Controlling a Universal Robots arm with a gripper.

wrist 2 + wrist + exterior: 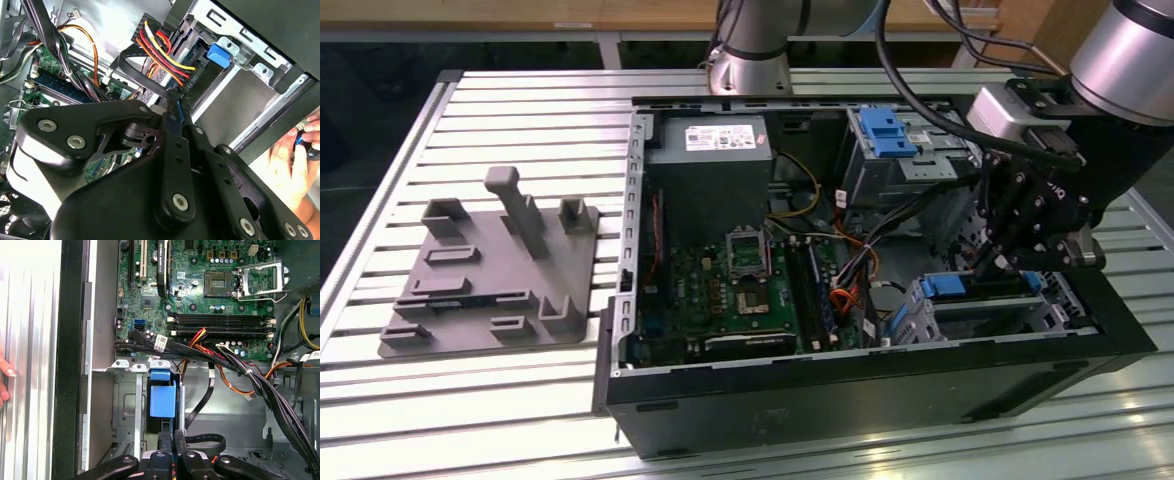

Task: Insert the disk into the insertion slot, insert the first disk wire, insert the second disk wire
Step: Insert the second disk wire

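The black robot gripper [1027,262] hangs inside the open black computer case [854,400] on the slatted metal counter [520,400], directly over the small silver sheet-metal insertion slot [1047,315]. The silver-grey disk in its bright blue plastic carrier [163,399] sits in that slot. In the first wrist view the jaws stand nearly together, pinching the edge of the carrier.

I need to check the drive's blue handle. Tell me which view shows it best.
The first wrist view: the blue handle faces the camera unobstructed, just beyond the pincer. The exterior view shows it small beside the pincer; the second wrist view shows a blue piece at an angle.
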